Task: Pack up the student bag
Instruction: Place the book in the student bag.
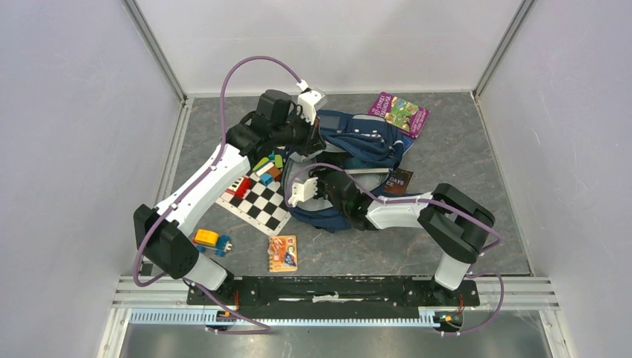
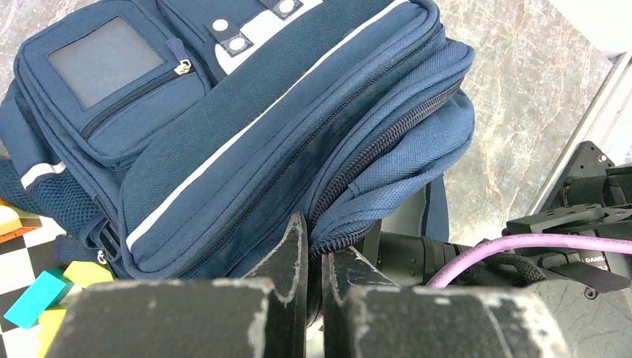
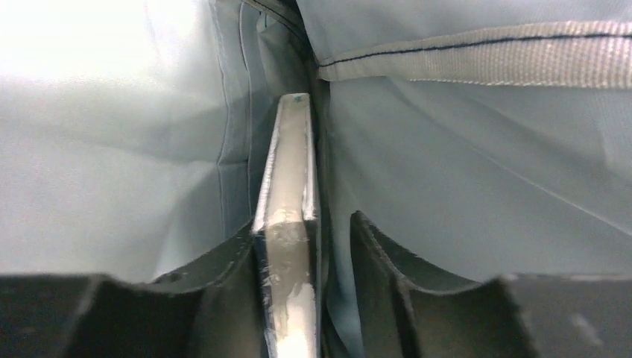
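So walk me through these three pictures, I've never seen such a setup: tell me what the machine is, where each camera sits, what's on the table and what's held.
The machine is a left arm and a right arm, bolted at the table's near edge, each ending in a two-finger gripper. The wide picture looks down from above; the others come from wrist cameras. On the table: a navy student bag, a purple book, a dark book, a chequered board, coloured blocks, a toy truck, an orange packet. The left gripper is shut on the bag's opening edge. The right gripper is inside the bag, jaws apart around a thin flat item, seen edge-on.
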